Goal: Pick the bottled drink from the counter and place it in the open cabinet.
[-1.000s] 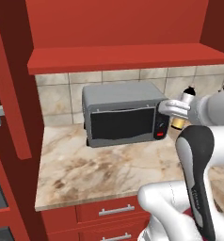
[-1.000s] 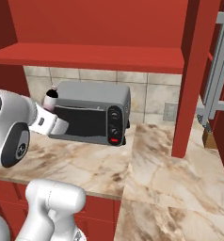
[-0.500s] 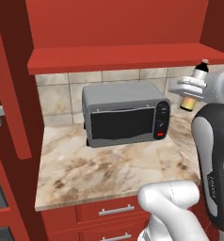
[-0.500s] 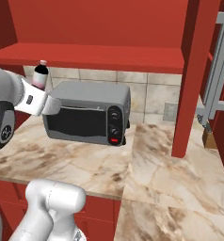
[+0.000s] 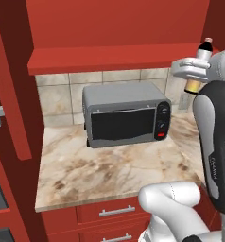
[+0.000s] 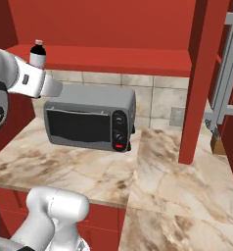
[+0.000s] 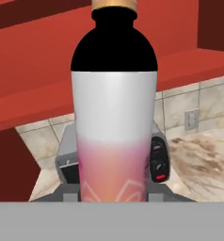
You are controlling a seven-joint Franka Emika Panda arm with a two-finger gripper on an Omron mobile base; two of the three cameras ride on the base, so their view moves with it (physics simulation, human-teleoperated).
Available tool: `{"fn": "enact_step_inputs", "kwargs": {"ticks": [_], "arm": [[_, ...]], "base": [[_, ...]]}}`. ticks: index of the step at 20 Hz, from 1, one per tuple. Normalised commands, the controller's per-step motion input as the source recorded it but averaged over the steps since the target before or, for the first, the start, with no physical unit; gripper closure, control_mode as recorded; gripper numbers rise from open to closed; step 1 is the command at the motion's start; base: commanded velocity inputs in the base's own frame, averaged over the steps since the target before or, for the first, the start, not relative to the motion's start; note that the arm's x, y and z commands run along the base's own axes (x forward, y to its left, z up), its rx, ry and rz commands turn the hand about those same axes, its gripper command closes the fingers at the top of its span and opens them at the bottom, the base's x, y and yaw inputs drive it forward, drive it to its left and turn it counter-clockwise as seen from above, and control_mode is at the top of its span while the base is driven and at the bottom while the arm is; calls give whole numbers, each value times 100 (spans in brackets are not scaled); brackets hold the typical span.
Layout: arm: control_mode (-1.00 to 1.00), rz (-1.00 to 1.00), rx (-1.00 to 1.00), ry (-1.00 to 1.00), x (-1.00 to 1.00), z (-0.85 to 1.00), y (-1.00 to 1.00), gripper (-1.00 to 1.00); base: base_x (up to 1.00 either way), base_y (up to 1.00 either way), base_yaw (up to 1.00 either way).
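Up at the level of the open cabinet's red bottom shelf, the gripper is carrying the bottled drink, jaws closed on its body. Pick is done imo: bottle is off the counter, hanging upright w/ its tan cap above the shelf edge in the right base view. Placing is what's left — bottle isn't sitting inside the cabinet yet, it's hovering out front, to the side of the toaster oven. Rel. to the hand: bottled drink is standing straight up between the fingers, pink lower body right at the tips, black neck pointing away, red shelf behind it.
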Motion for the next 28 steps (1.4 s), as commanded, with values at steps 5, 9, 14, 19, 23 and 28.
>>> {"fn": "enact_step_inputs", "kwargs": {"ticks": [5, 9, 14, 19, 23, 28], "arm": [[-100, 1, -17, 0, 23, 3, -25, 100], [-100, 3, -17, -1, 33, 0, -15, 100], [-100, 8, -5, -8, 35, 0, 0, 100], [-100, 1, 0, -2, 42, 0, -1, 100], [-100, 0, 0, 0, 49, 5, 0, 100], [-100, 0, 0, 0, 40, 16, 0, 100]], "base": [[0, 0, 0], [0, 0, 0], [0, 0, 0], [0, 0, 0], [0, 0, 0], [0, 0, 0]]}}
